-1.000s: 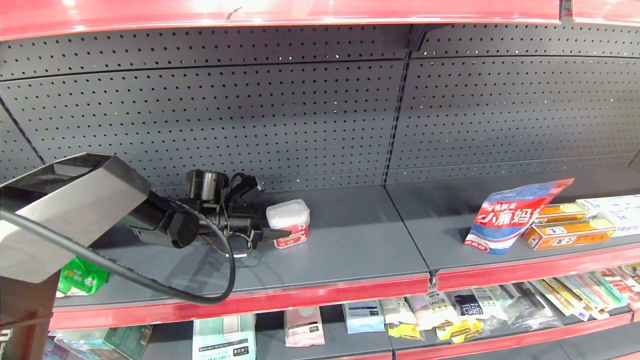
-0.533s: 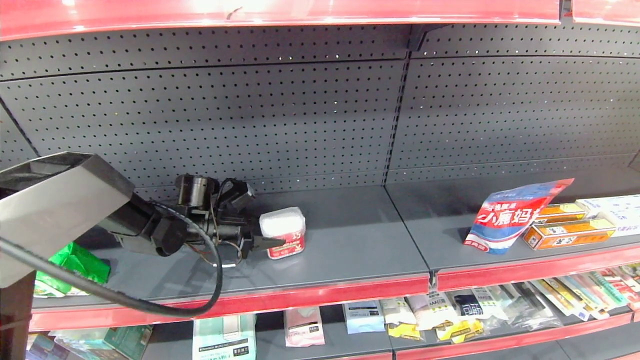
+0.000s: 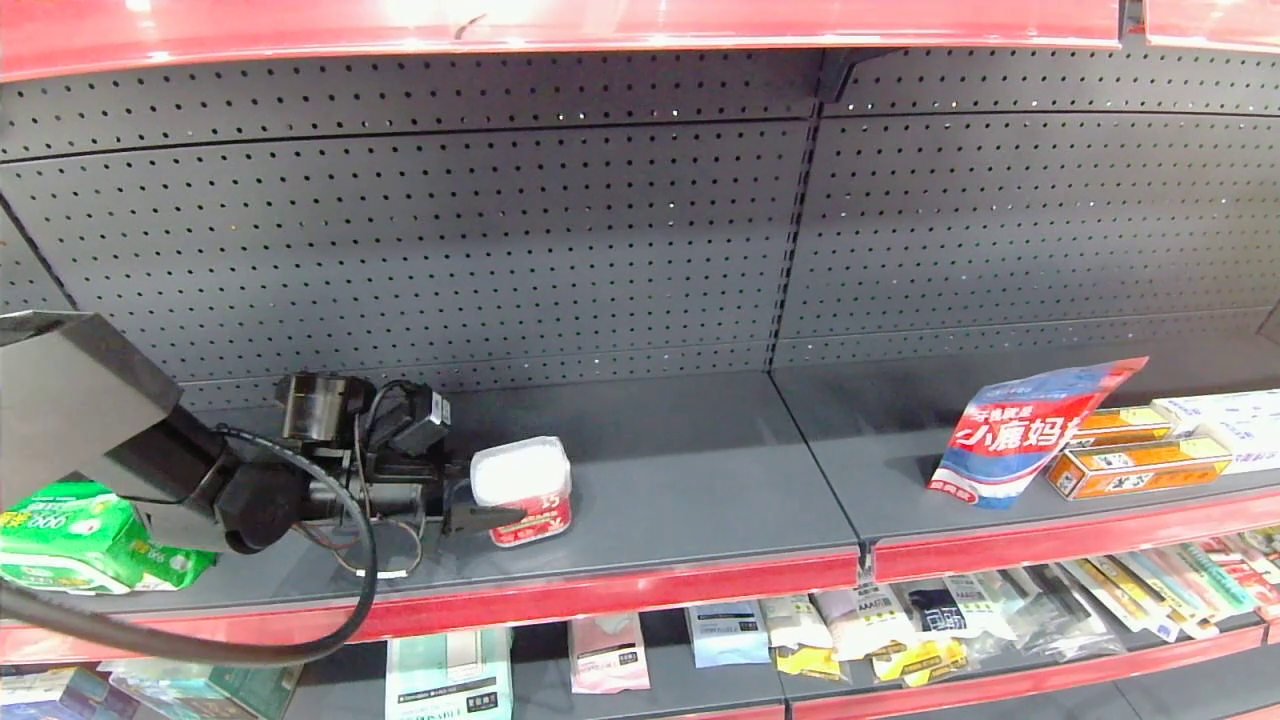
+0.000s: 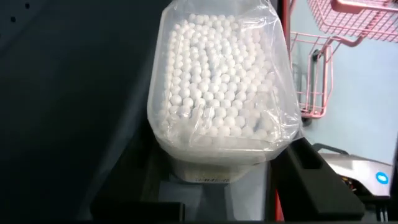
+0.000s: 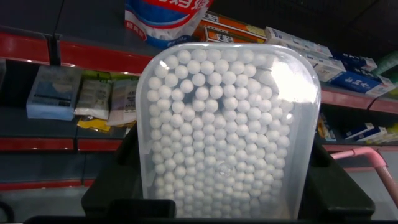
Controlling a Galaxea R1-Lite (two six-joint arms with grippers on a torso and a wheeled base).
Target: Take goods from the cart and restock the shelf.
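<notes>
Left claw (image 3: 505, 495) is clamping a clear plastic tub of white cotton swabs with a red label band (image 3: 522, 480), one finger on either side of its lower half. Tub is sitting upright over the left bay of the grey metal shelf (image 3: 700, 480), near the front edge. Base is looking at or just off the deck; cannot tell contact. Side grip is likely keeping it upright with the label facing the aisle, so I'm reading this as set-down, release not yet done.

Right claw (image 5: 227, 196) is gripping a second clear tub of white swabs (image 5: 227, 124) between its dark fingers, swab-tip face toward the wrist camera, out in front of the shelving. Probably being staged as the next item.

Pink wire cart (image 4: 320, 68) is showing beyond the left tub, on the aisle side.

Neighbours: green soft pack (image 3: 80, 535) is lying at the shelf's left end, apart from the tub. Blue-and-red pouch (image 3: 1020, 430) is leaning on yellow-orange cartons (image 3: 1140, 465) in the right bay. The open gap between is probably why the tub is going there.

Labels: tub band is carrying white print, and the pouch is showing large white characters on red; not transcribing either. Tags on the lower-shelf packets (image 3: 870, 615) are too small to read.
</notes>
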